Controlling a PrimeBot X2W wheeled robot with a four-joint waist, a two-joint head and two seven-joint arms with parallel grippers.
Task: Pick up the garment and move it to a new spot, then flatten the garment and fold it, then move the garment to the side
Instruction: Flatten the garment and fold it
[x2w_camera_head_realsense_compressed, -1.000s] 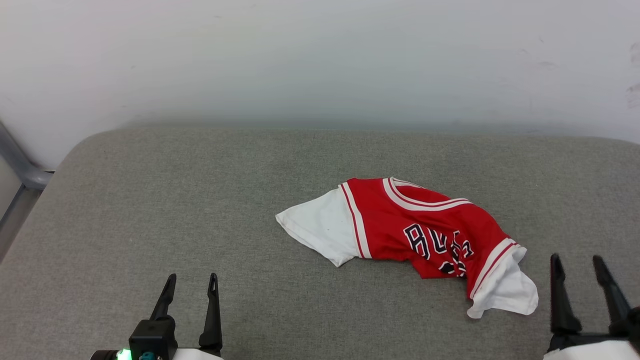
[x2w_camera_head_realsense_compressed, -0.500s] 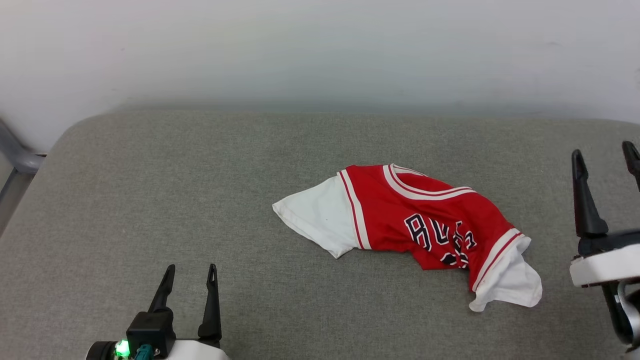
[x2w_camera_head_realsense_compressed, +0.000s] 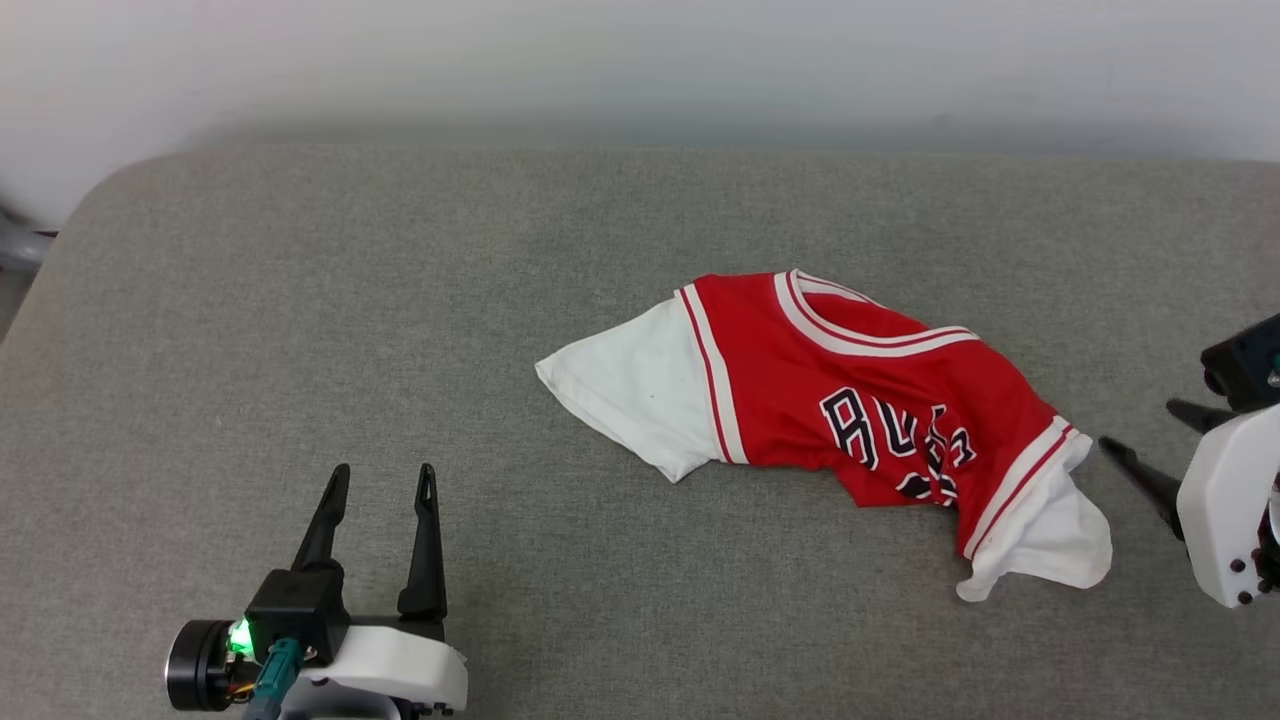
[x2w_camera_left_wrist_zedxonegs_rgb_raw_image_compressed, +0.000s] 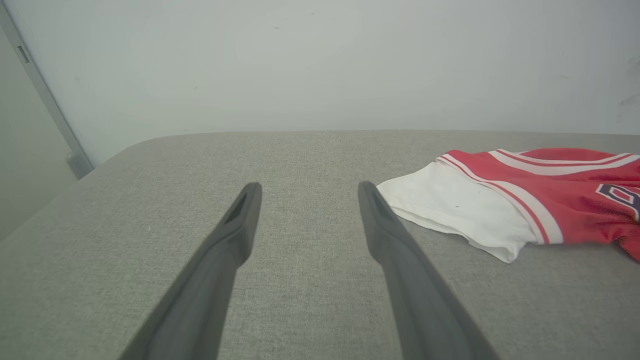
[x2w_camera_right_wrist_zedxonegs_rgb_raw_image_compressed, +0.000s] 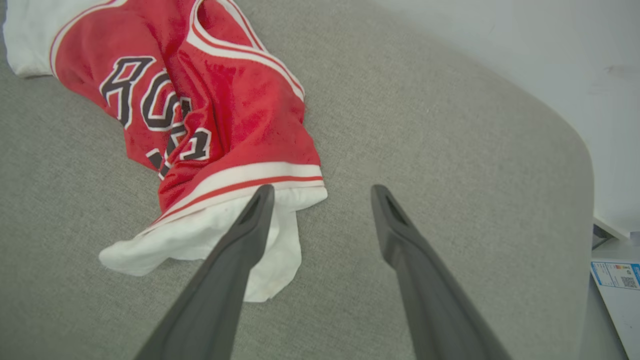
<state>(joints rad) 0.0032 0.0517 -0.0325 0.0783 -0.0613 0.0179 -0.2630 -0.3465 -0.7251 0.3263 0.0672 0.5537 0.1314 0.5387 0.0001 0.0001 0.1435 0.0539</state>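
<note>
Right gripper (x2w_camera_right_wrist_zedxonegs_rgb_raw_image_compressed: 322, 189), fingers spread and empty, sits at the right edge of the head view just beside the garment's (x2w_camera_head_realsense_compressed: 860, 400) white sleeve; whether it touches cannot be told. Left gripper (x2w_camera_head_realsense_compressed: 383, 470), likewise spread and empty, is at the lower left, well apart. Crumpled right of centre on the grey worktop (x2w_camera_head_realsense_compressed: 300, 300), the red jersey has white sleeves, striped trim and black white-outlined letters starting "BU", the rest lost in folds; a printed sheet (x2w_camera_right_wrist_zedxonegs_rgb_raw_image_compressed: 617, 280) at the right wrist view's lower right is unreadable.
</note>
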